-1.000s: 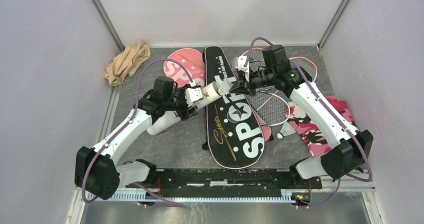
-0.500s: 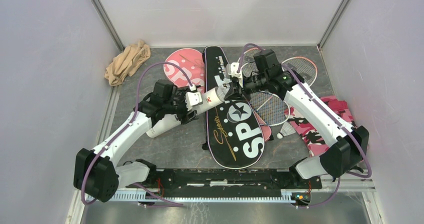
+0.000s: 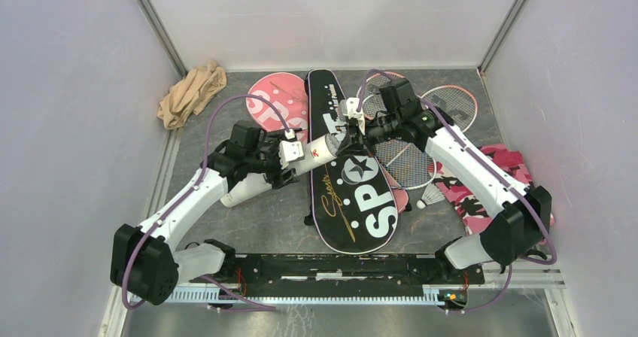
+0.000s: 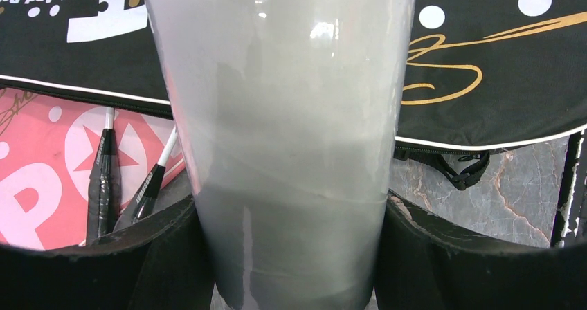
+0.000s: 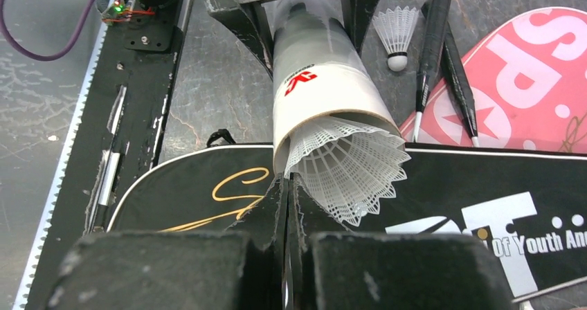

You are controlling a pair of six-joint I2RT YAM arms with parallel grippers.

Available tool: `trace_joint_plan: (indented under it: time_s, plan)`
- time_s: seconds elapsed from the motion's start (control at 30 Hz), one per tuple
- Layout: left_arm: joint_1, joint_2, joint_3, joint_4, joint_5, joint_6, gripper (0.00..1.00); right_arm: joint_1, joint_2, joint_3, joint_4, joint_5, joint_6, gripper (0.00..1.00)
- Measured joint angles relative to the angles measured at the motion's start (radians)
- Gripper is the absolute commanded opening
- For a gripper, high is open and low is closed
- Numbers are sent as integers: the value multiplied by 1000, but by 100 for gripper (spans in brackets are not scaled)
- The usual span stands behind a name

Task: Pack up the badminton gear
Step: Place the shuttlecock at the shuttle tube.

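Observation:
My left gripper (image 3: 292, 154) is shut on the long white tube (image 3: 316, 150), holding it tilted over the black SPORT bag (image 3: 360, 201). In the left wrist view the tube (image 4: 291, 137) fills the space between the jaws. My right gripper (image 3: 353, 129) is shut on the skirt edge of a white shuttlecock (image 5: 351, 168), whose head end sits inside the tube's open mouth (image 5: 325, 88). A second shuttlecock (image 3: 430, 195) lies on the table to the right. A third shuttlecock (image 5: 396, 33) lies by the pink SPORT bag (image 3: 272, 100). Pink-framed rackets (image 3: 410, 160) lie under my right arm.
A beige cloth (image 3: 190, 92) lies at the back left corner. A pink camouflage cloth (image 3: 481, 190) lies at the right under my right arm. Dark racket handles (image 4: 104, 178) rest by the pink bag. Grey walls close in the table on three sides.
My right gripper has moved left with the shuttlecock up to the tube's mouth. My left arm has shifted the tube slightly toward the front to meet it.

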Motion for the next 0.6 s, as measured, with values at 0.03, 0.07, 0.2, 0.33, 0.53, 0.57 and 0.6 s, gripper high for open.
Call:
trace_joint_plan:
  time_s: [0.03, 0.07, 0.2, 0.33, 0.53, 0.57, 0.6]
  plan:
    - [0, 0, 0, 0, 0, 0, 2, 0, 0, -2, 2, -8, 3, 5]
    - [0, 0, 0, 0, 0, 0, 2, 0, 0, -4, 5, -16, 3, 9]
    - [0, 0, 0, -4, 2, 2, 2, -1, 11, -5, 0, -60, -19, 27]
    - [-2, 0, 0, -36, 3, 22, 2, -4, 38, 7, -43, -87, -85, 46]
    - [-4, 0, 0, -32, 3, 23, 2, 2, 54, 14, -134, -120, -166, 58]
    - [-4, 0, 0, -32, 3, 23, 2, 2, 54, 14, -141, -123, -174, 59]
    - [-4, 0, 0, -31, 3, 23, 2, 3, 54, 14, -149, -124, -183, 60]
